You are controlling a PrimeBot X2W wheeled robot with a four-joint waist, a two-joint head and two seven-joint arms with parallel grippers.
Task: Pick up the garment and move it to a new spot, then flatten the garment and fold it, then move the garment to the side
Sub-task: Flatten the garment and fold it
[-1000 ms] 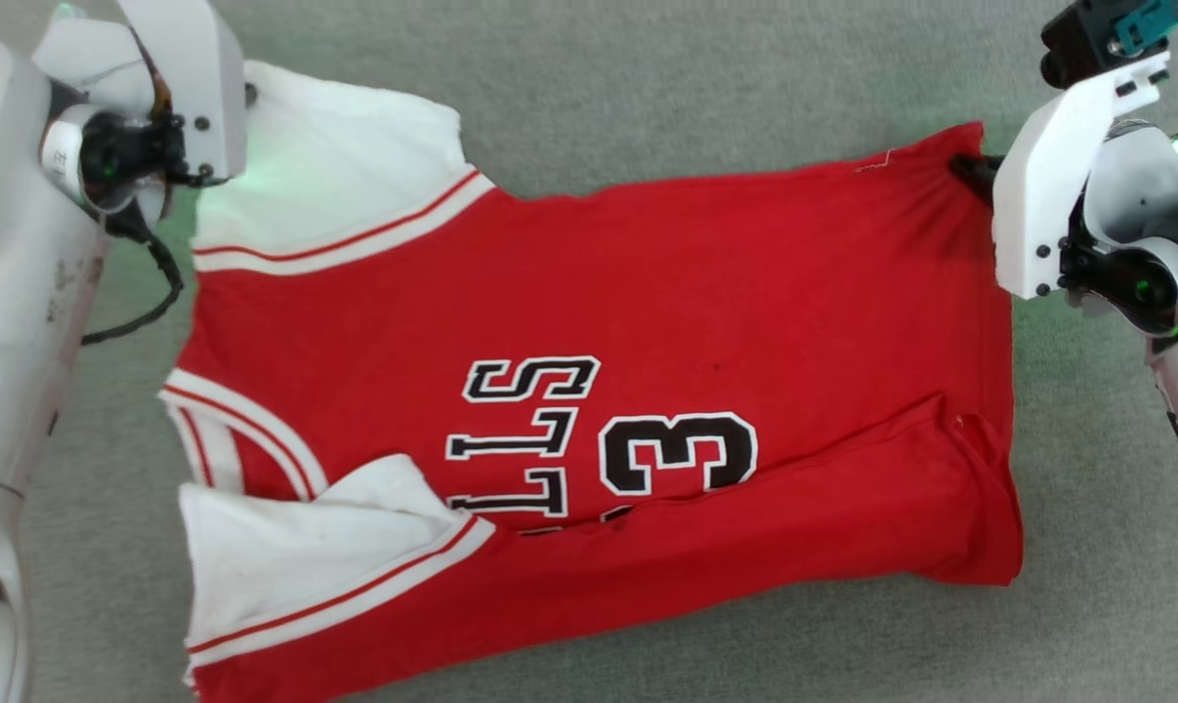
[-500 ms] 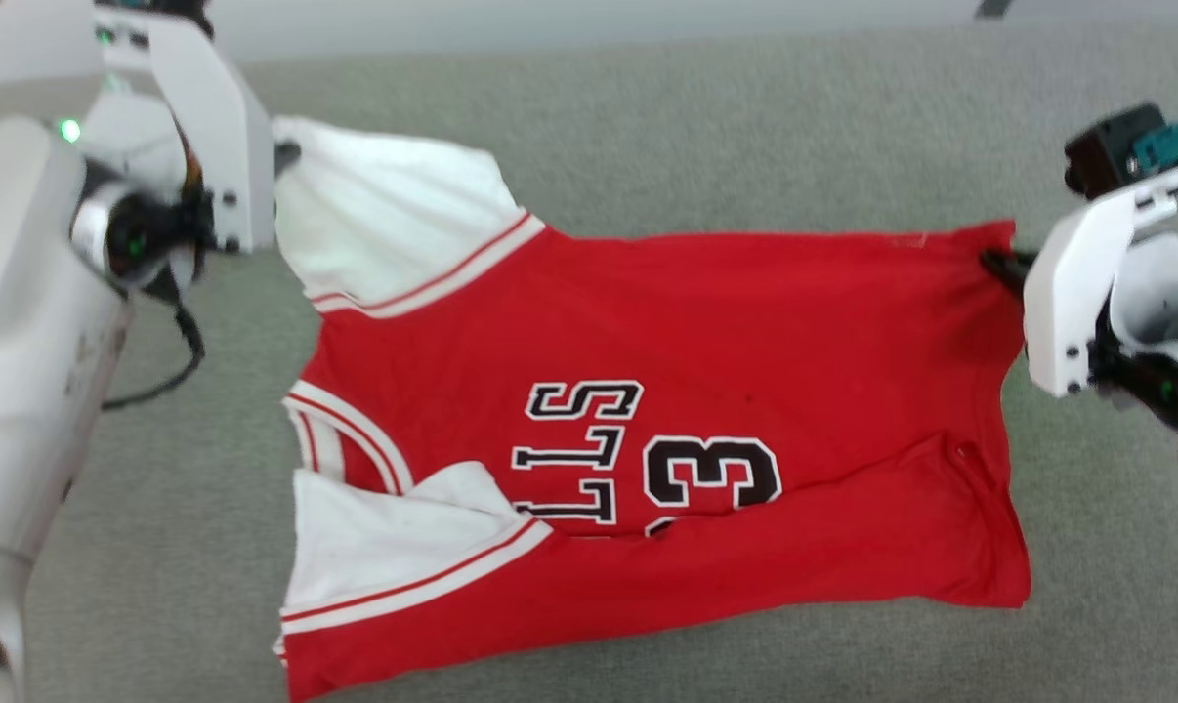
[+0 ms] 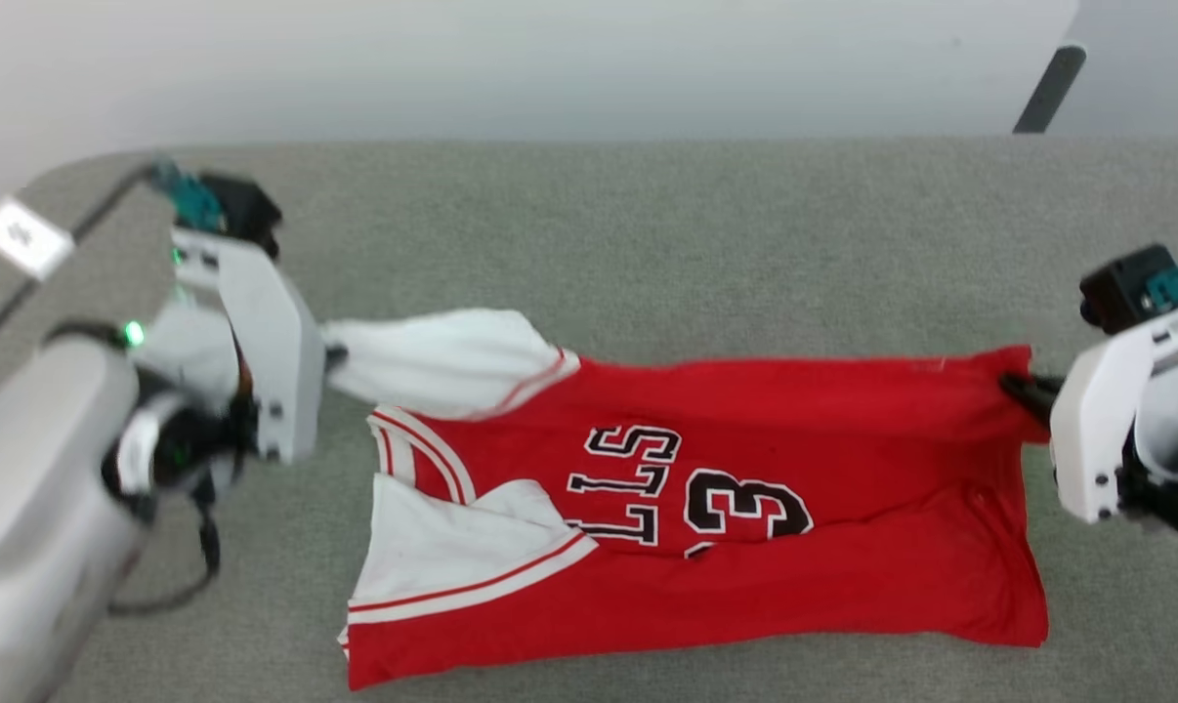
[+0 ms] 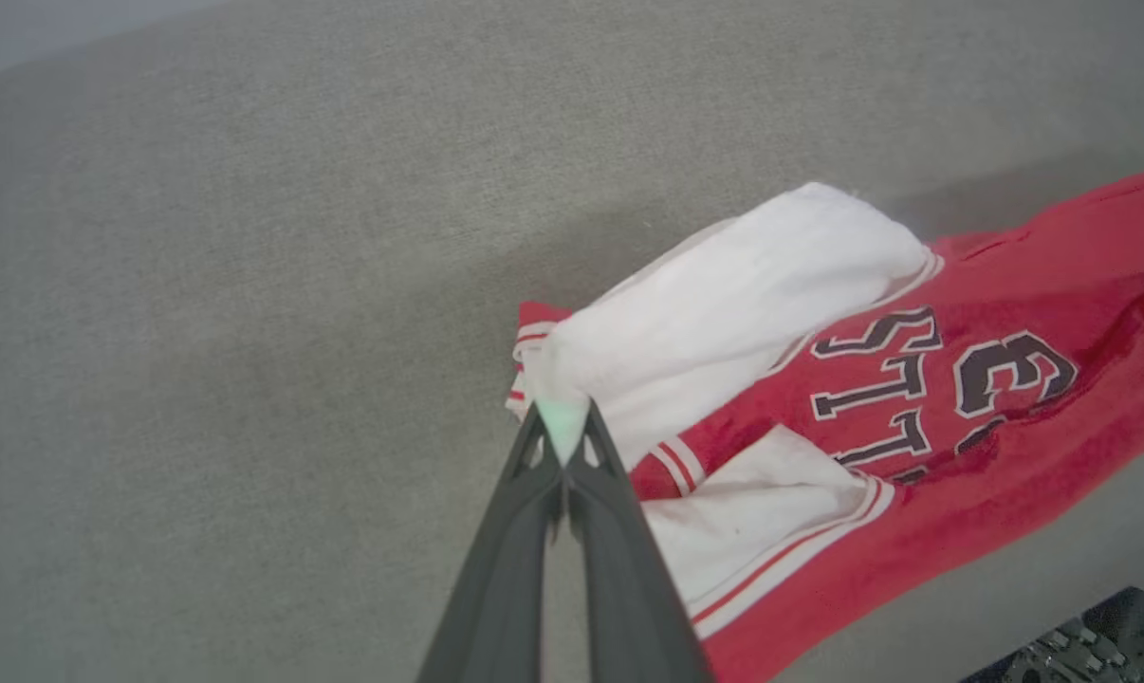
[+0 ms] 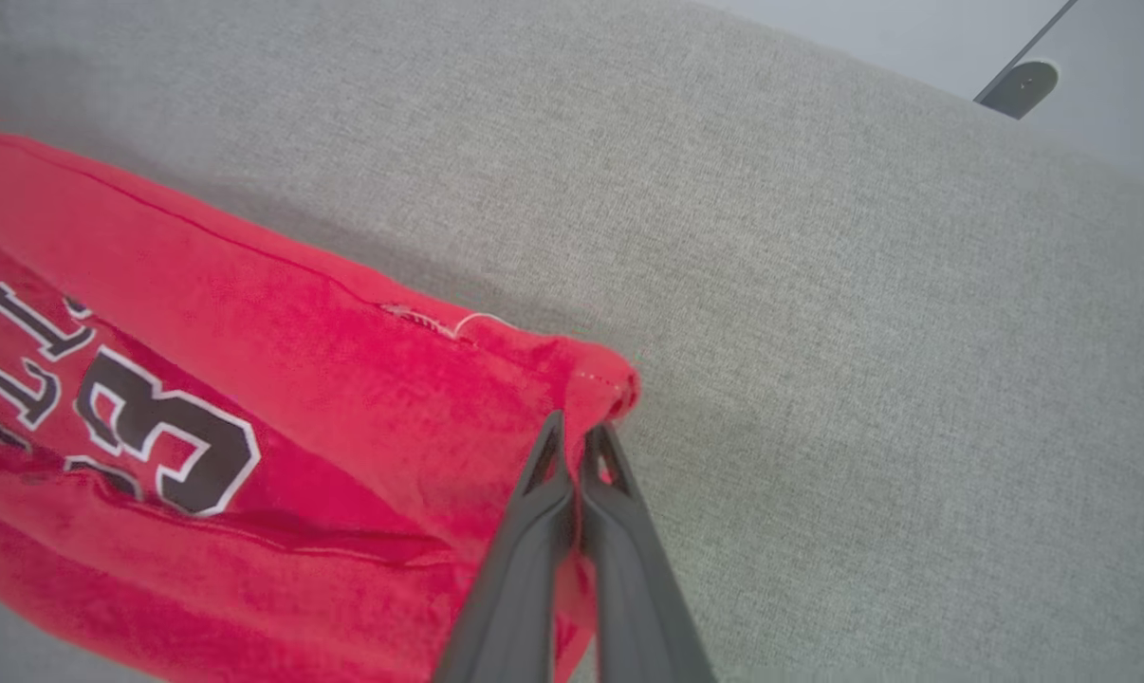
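Raised since a second ago, the garment's (image 3: 745, 596) far edge stretches between the left claw (image 4: 562, 422), clamped on the white sleeve (image 3: 442, 361), and the right claw (image 5: 573, 434), clamped on the hem corner (image 5: 602, 381), its light, limp body trailing mid-surface (image 3: 648, 244), so corner pinches suit.

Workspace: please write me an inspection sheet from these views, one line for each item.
surface: grey fabric surface, flat.
job's things: garment face up, stretched between both grippers, near edge folded over.
clutter: unidentified dark thing at left wrist view's corner.
grippers: left gripper shut on white sleeve; right gripper shut on red hem corner.
cables: black cable loops under left forearm.
surroundings: dark slanted bar beyond the far edge.
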